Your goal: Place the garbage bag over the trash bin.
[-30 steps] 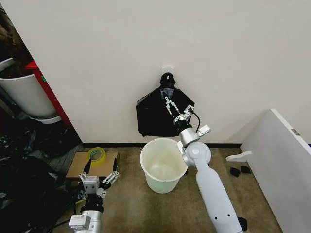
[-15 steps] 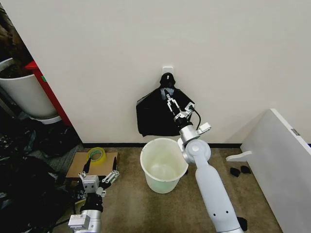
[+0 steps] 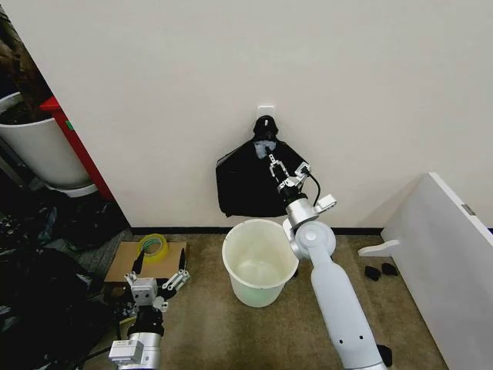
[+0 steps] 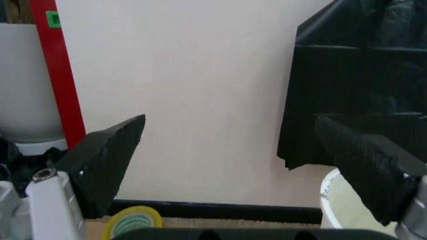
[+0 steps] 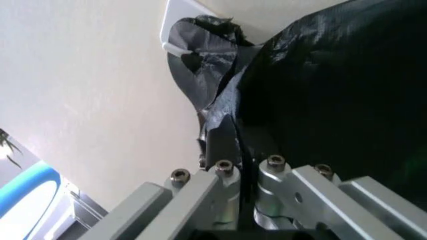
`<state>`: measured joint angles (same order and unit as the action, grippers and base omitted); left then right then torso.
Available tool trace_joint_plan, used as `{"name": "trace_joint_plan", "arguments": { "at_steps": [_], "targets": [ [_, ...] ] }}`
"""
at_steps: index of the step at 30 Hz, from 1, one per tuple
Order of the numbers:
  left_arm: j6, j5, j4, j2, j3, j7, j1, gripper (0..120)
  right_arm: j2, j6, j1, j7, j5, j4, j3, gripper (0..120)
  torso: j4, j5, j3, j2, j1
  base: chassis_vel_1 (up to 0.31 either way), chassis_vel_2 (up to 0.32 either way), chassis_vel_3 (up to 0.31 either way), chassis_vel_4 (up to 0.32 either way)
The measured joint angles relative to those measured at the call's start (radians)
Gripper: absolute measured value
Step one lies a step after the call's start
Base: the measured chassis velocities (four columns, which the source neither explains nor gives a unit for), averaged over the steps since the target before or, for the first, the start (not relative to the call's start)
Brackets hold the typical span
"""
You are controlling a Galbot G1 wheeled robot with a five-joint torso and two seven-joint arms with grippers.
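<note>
A flat black plastic bundle [image 3: 245, 185] hangs on the wall from a white hook [image 3: 266, 112], pinched to a point at the top. My right gripper [image 3: 276, 165] reaches up to its front face, just under the hook. In the right wrist view the right gripper [image 5: 230, 135] is shut on a fold of the glossy black film [image 5: 320, 90]. I cannot tell whether that fold is a single garbage bag. The cream-white trash bin [image 3: 231, 266] stands upright on the carpet directly below, and its rim [image 4: 328, 189] is bare. My left gripper [image 3: 158, 279] waits low at the left, open [image 4: 230, 122] and holding nothing.
A yellow tape roll [image 3: 152, 245] lies on a flattened cardboard sheet [image 3: 123, 266] left of the bin. A bigger white tub [image 3: 38, 150] and a red panel [image 3: 77, 150] stand at the far left above a dark heap of plastic [image 3: 38, 301]. A white board [image 3: 443, 247] leans at the right.
My right gripper has shifted slightly to the right on the bundle's face and its fingers have come together on the film. The left arm and the bin have not moved.
</note>
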<state>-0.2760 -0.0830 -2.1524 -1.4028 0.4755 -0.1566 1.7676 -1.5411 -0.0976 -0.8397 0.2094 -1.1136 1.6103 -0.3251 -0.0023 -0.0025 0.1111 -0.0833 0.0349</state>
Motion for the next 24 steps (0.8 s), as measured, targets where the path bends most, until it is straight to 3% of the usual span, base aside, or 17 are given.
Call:
{"name": "trace_joint_plan", "arguments": {
  "at_steps": [4,10,14,24],
  "targets": [
    [-0.001,0.0,0.005,0.002,-0.001,-0.001,-0.003,100,0.02,0.003,-0.031,-0.004,0.033,0.028,0.002,0,0.0,0.0,0.0,0.0,0.0,0.0,0.0,0.0,0.0],
    [0.0,-0.001,0.018,0.001,-0.013,-0.001,-0.022,100,0.079,0.037,-0.178,0.028,0.34,0.121,0.03,0,-0.0001,0.0,0.0,0.0,0.0,0.0,0.0,0.0,0.0],
    [0.001,-0.001,0.02,0.002,-0.015,-0.001,-0.026,100,0.106,0.082,-0.26,0.044,0.453,0.166,0.046,0,0.0,0.0001,0.0,0.0,0.0,0.0,0.0,0.0,0.0],
    [-0.002,-0.001,0.024,0.002,-0.017,-0.002,-0.025,100,0.16,0.177,-0.481,0.068,0.63,0.298,0.051,0,-0.0001,0.0,0.0,0.0,0.0,0.0,0.0,0.0,0.0]
  ]
}}
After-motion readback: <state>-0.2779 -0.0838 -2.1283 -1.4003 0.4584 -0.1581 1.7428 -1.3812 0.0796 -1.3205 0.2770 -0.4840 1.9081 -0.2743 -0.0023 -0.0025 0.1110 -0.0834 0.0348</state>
